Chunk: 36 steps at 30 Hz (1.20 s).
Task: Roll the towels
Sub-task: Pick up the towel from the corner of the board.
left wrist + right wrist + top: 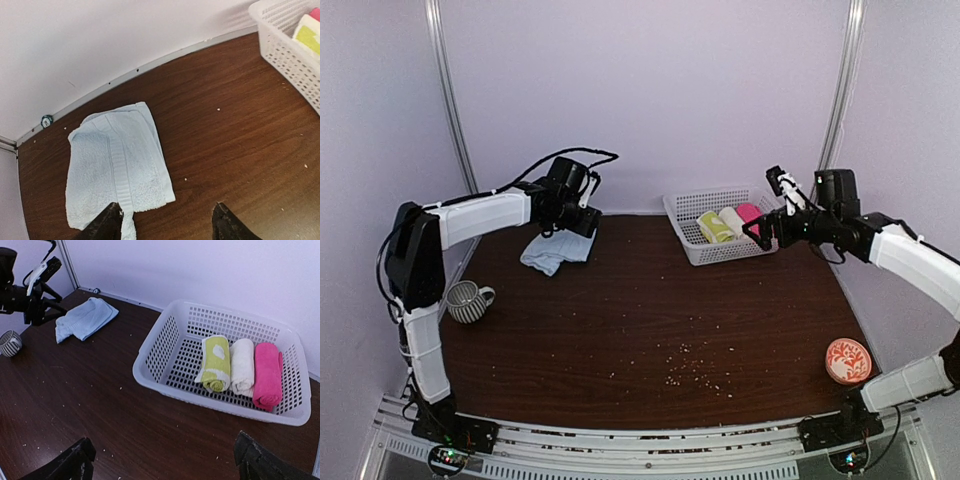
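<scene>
Pale blue towel (117, 165) lies flat beneath the open, empty left jaws.

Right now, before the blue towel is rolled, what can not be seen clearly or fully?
Top view: the left gripper covers the far edge of the pale blue towel.
Left wrist view: the white basket is cut off by the right edge.
Left wrist view: a small round thing at the wall is too small to name.
Right wrist view: the striped mug is cut off by the left edge.
</scene>
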### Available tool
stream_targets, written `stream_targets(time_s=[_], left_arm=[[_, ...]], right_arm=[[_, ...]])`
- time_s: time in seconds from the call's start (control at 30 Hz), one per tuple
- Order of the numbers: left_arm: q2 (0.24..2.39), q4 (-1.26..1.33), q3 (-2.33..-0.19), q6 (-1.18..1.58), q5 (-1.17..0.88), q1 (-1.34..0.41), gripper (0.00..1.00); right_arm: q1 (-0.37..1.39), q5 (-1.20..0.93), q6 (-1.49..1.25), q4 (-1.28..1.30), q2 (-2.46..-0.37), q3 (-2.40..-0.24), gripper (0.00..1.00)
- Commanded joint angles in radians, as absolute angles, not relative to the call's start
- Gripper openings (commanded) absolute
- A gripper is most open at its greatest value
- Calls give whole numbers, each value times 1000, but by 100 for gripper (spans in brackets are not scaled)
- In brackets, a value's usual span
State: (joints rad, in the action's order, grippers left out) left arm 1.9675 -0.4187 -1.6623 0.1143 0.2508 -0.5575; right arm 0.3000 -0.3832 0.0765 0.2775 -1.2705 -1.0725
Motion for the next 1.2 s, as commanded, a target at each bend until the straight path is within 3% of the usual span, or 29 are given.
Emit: stream_targets(time_s=[0.0, 0.1, 0.3, 0.6, 0.67, 0.73, 0.8, 1.03, 1.17], left_arm=[[2125, -484, -1814, 181, 309, -517, 63], [2220, -486, -1913, 222, 359, -508, 63], [2413, -519, -2139, 282, 488, -485, 63], [2562, -519, -2244, 371, 320, -402, 54], [2567, -510, -2236, 366, 310, -399, 45], [2569, -499, -2230, 350, 289, -399, 17], [2554, -484, -2215, 343, 273, -399, 0], [2298, -461, -2114, 314, 280, -400, 0], [2023, -393, -1979, 273, 111, -419, 0]], right_arm=[[283, -471, 107, 124, -1201, -901, 100], [279, -598, 175, 83, -1164, -801, 92], [278, -605, 174, 70, -1175, -789, 91], [278, -584, 203, 104, -1233, -803, 89], [278, -580, 212, 106, -1237, -801, 89], [278, -577, 218, 107, -1242, -801, 89], [278, -577, 221, 114, -1252, -807, 88], [278, -572, 235, 124, -1267, -811, 86], [278, -548, 242, 127, -1267, -814, 85]])
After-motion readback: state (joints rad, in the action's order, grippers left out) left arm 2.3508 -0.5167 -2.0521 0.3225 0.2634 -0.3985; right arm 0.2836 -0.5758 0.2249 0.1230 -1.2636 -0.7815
